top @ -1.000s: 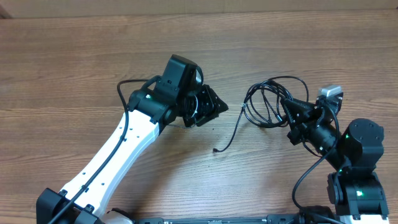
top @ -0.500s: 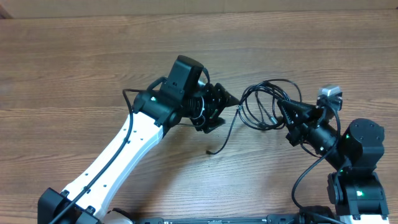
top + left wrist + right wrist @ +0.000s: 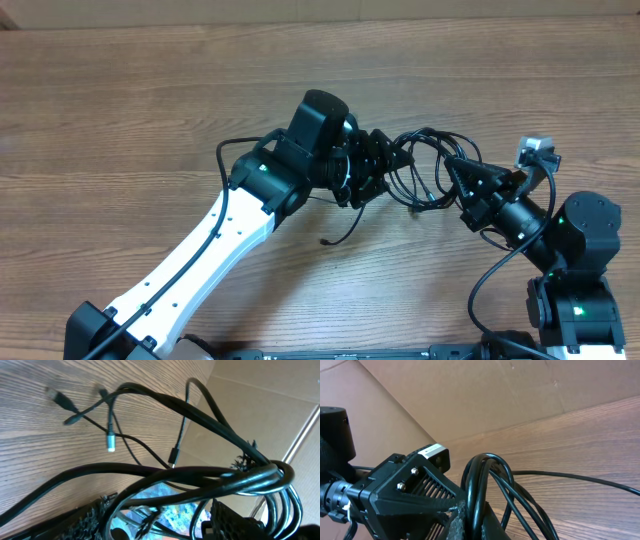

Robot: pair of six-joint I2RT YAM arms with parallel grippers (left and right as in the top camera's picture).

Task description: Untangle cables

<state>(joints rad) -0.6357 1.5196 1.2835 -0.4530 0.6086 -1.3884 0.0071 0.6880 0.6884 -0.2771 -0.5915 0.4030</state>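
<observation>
The right claw (image 3: 453, 168) is clamped shut on the cables (image 3: 472, 490); its wrist view shows several loops rising straight out of the closed fingertips. This is probably an anchoring hold, pinning one side of the coil so that a pull from elsewhere has something to work against. On the far side of the coil from that grip, the left claw (image 3: 386, 163) has pushed in among the loops. Its jaws stand apart, and its wrist view shows thick strands crossing the gap between them without being pinched. It seems placed to pick out one strand or loop and close on it. The fingers (image 3: 92, 516) sit on either side of the bundle rather than on it, so nothing is held there yet. Most of the cables lie gathered in the coil between the two claws, lifted well off the counter (image 3: 150, 120). Out from the coil, past the left claw, one loose end (image 3: 335, 232) dangles above the wood. The left wrist view shows thin strands with a small pale-tipped plug (image 3: 111, 446) hanging free beyond the bundle. Those free ends look like the easiest pieces to draw clear while the coil stays pinned.
</observation>
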